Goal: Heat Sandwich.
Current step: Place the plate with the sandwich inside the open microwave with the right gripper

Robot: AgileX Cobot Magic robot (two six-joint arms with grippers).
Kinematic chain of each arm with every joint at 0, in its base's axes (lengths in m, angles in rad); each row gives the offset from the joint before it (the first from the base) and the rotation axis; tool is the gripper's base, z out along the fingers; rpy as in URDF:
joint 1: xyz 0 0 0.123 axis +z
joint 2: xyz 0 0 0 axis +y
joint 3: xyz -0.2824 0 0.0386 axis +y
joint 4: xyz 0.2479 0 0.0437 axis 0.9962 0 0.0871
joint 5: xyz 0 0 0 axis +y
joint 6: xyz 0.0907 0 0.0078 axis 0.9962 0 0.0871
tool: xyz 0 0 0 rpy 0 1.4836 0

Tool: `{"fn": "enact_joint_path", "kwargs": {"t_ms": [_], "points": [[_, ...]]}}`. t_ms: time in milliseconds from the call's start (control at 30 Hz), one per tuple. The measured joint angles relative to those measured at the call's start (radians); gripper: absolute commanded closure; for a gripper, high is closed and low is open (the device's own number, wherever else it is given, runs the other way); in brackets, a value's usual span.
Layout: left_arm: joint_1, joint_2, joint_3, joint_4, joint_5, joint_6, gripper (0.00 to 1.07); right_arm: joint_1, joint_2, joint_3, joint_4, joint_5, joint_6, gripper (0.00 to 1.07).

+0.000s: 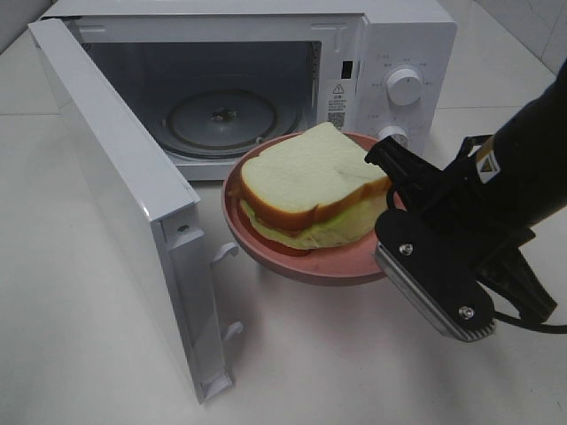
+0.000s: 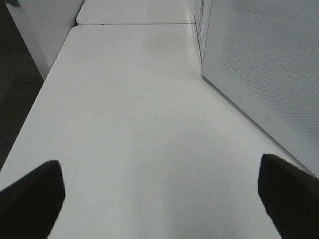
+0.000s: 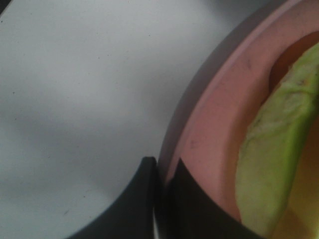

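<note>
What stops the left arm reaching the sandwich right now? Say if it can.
Probably not directly: the open microwave door stands between the left gripper and the sandwich, whose pink plate the right gripper holds.

Exterior view: bright, even light from above; focus sharp throughout. The table [image 1: 80, 336] is close to washed out. A soft shadow lies under the plate [image 1: 310, 266]; the microwave [image 1: 266, 71] cavity is dimmer. Left wrist view: table sharp, left gripper [image 2: 159, 199] tips blurred. Right wrist view: plate and sandwich [image 3: 269, 149] out of focus, grey shadow beside the rim.
</note>
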Motion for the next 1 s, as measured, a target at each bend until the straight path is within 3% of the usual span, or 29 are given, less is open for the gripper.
{"fn": "enact_joint_path", "kwargs": {"t_ms": [1000], "points": [[0.0, 0.0, 0.0, 0.0, 0.0, 0.0, 0.03, 0.004, 0.288, -0.308, 0.027, 0.015, 0.004, 1.07]]}}
